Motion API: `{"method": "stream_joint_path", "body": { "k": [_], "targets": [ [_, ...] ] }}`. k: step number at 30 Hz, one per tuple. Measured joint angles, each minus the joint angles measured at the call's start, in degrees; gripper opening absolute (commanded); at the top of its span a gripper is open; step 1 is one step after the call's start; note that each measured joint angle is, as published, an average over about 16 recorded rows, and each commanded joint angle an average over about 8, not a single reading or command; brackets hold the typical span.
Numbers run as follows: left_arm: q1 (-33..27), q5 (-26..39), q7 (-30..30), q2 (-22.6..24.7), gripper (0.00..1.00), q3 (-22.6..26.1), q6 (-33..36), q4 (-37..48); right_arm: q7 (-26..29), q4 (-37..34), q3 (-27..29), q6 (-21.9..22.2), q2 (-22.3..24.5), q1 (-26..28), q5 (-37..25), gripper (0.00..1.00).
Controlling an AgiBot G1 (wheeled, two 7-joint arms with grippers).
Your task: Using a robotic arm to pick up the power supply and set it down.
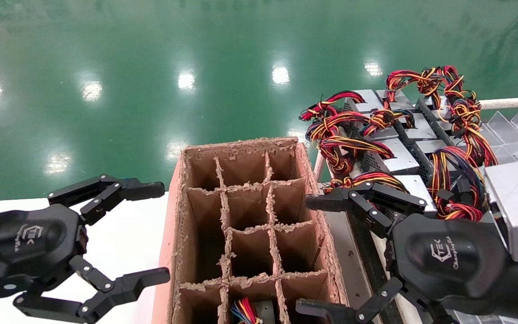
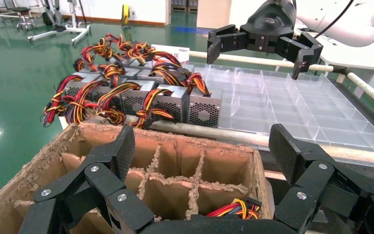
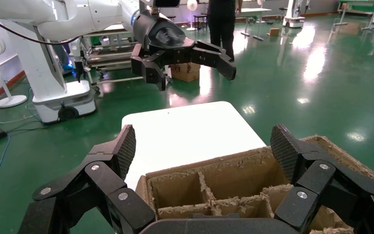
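one psu (image 1: 251,311) in divided box (image 1: 176,216)

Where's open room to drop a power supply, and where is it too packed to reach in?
Most cells of the divided cardboard box between the left gripper and right gripper are open; one near cell holds wires. The white table is bare. The power supplies are tightly packed.

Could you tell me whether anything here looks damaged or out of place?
Yes: the cardboard box's rim and dividers are ragged and frayed all along their top edges. Nothing else stands out.
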Motion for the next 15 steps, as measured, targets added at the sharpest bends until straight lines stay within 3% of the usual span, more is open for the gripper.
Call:
{"method": "stream_joint_path", "body": {
  "k": [15],
  "targets": [
    [0.0,0.0,0.0,0.0,1.0,0.0,0.0,0.0,-0.01,0.0,0.03,0.01,0.01,-0.03,-0.01,1.0]
  ]
}}
